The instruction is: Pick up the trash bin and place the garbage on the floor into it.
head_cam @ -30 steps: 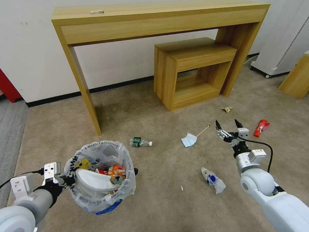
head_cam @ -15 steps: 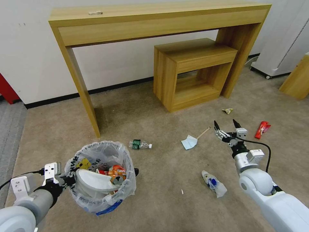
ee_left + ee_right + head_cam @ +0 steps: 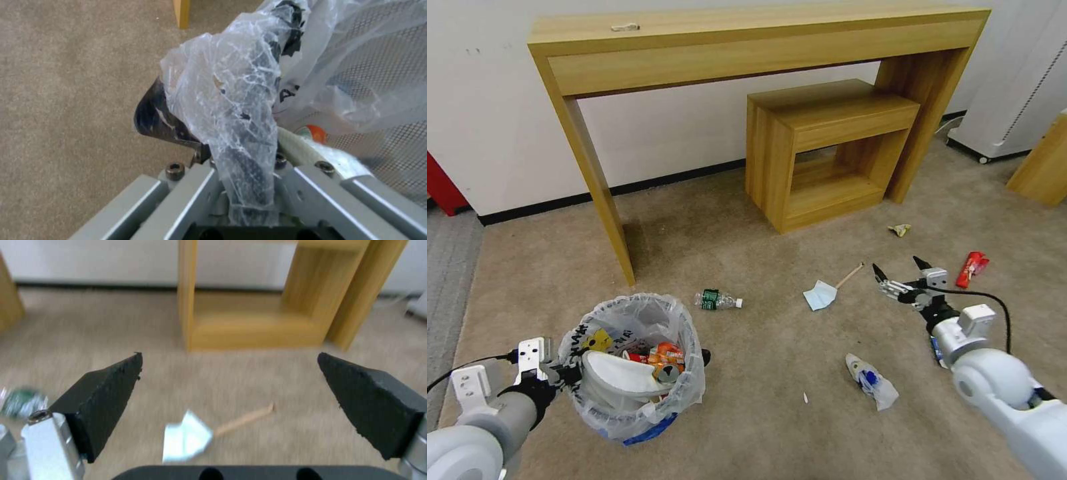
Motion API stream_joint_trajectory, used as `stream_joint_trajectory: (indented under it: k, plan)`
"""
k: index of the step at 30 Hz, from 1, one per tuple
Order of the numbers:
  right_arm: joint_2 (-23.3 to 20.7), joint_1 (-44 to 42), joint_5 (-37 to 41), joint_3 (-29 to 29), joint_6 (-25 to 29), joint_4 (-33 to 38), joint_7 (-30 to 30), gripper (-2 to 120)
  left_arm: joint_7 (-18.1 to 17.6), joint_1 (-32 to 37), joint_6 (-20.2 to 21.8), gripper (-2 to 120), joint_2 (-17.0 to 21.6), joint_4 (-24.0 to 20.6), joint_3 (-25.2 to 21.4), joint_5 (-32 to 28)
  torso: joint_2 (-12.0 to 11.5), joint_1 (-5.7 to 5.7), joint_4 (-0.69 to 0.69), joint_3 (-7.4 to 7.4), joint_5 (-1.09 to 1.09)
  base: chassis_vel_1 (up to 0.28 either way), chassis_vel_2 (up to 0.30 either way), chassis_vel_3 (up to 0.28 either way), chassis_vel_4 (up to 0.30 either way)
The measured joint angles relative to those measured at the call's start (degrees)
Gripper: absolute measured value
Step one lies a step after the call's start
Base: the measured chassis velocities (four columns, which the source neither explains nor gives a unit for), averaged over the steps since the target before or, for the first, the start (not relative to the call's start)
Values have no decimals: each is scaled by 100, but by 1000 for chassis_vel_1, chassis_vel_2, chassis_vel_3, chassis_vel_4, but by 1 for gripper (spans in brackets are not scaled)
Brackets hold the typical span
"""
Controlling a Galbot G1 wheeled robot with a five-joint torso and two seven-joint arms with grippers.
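The trash bin (image 3: 634, 407), a small mesh bin with a crinkled plastic liner, hangs at the lower left over the beige floor (image 3: 760, 347). My left gripper (image 3: 564, 372) is shut on its rim; the left wrist view shows the rim and liner (image 3: 249, 166) pinched between the jaws. A white slipper (image 3: 617, 373) and an orange can (image 3: 668, 355) lie inside. My right gripper (image 3: 900, 266) hovers open above the carpet. Ahead of the right gripper (image 3: 230, 356) lie a blue mask (image 3: 186, 436) and a wooden stick (image 3: 242, 420).
Garbage on the carpet: green-label bottle (image 3: 718, 299), blue mask (image 3: 819, 295), stick (image 3: 849, 273), crushed blue-white cup (image 3: 870, 381), red packet (image 3: 970, 268), small wrapper (image 3: 899, 229). A tall wooden console (image 3: 747, 47) and a low wooden table (image 3: 820, 147) stand by the wall.
My right arm has swung slightly right and lower, gripper still open. The bin stays held in the left gripper. The view shifted a little.
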Motion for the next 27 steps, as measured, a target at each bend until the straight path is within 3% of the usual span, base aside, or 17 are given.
stream_joint_trajectory:
  k: [5,11,15,27]
  plan:
    - [-293,2,260,48,-261,51,-81,100,17,-45,-18,1,15,56,14,12,0,0,0,0,-2,0,0,0,0]
    - [-837,-162,620,221,-1195,279,-115,100,55,-137,-46,1,28,159,65,55,0,0,0,0,-4,0,0,0,0]
    - [-1059,-345,532,219,-1508,323,-147,100,78,-175,-66,1,17,236,109,98,0,0,0,0,-3,0,0,0,0]
    - [-1487,-1373,-13,232,-1606,595,-344,100,164,-214,-101,1,-32,367,150,231,0,0,0,0,-3,0,0,0,0]
